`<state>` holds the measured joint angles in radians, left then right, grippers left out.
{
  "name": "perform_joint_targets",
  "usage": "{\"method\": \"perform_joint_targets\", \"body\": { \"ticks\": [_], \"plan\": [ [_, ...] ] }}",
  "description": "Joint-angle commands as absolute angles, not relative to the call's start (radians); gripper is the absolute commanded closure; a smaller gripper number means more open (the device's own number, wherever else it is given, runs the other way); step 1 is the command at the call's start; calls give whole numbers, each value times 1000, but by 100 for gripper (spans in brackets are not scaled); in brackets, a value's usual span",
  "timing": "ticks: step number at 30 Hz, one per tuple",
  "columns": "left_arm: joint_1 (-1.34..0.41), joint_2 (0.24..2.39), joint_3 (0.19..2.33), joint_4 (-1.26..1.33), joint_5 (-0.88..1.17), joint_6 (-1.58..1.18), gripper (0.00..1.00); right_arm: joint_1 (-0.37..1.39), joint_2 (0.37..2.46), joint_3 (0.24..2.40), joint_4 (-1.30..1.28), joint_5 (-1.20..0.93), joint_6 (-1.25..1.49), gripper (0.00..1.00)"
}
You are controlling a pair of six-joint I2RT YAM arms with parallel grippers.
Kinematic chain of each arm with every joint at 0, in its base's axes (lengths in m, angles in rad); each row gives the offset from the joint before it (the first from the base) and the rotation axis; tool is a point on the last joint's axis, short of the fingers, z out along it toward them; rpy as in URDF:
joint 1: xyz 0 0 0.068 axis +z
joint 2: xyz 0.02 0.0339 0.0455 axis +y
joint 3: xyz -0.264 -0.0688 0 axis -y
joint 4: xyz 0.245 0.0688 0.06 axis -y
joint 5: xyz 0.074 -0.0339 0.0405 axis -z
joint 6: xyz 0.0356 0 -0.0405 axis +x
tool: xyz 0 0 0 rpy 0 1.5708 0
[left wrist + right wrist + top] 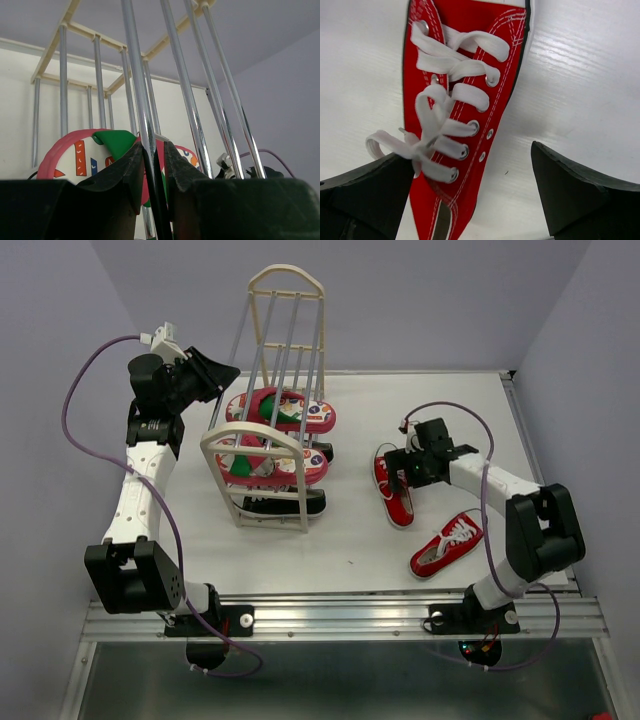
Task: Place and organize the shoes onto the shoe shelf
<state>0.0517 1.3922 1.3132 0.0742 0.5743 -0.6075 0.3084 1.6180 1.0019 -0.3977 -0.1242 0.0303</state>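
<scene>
Left gripper (152,155) pinches a rod (137,75) of the shoe shelf (255,432), apparently to steady it. Right gripper (470,155), fingers spread, straddles the red sneaker (465,50) on the table (350,540) right of the shelf, positioned for pickup.

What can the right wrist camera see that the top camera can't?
Only the right wrist view shows the eyelets and lace knot of the red sneaker. Only the top view shows the shoe shelf, the pink flip-flops on it, the second red sneaker and the left gripper. Both show that first sneaker on the white table below the open right gripper.
</scene>
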Motion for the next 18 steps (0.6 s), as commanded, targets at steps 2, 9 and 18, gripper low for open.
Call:
{"method": "perform_joint_targets", "body": {
  "ticks": [2, 9, 18],
  "plan": [
    [37, 1436, 1295, 21, 535, -512, 84, 324, 1468, 1037, -403, -172, 72, 0],
    [37, 1440, 1299, 21, 537, -514, 84, 414, 1509, 1012, -429, -128, 74, 0],
    [37, 1442, 1304, 14, 541, -508, 84, 453, 1534, 968, -472, 92, 150, 0]
  ]
}}
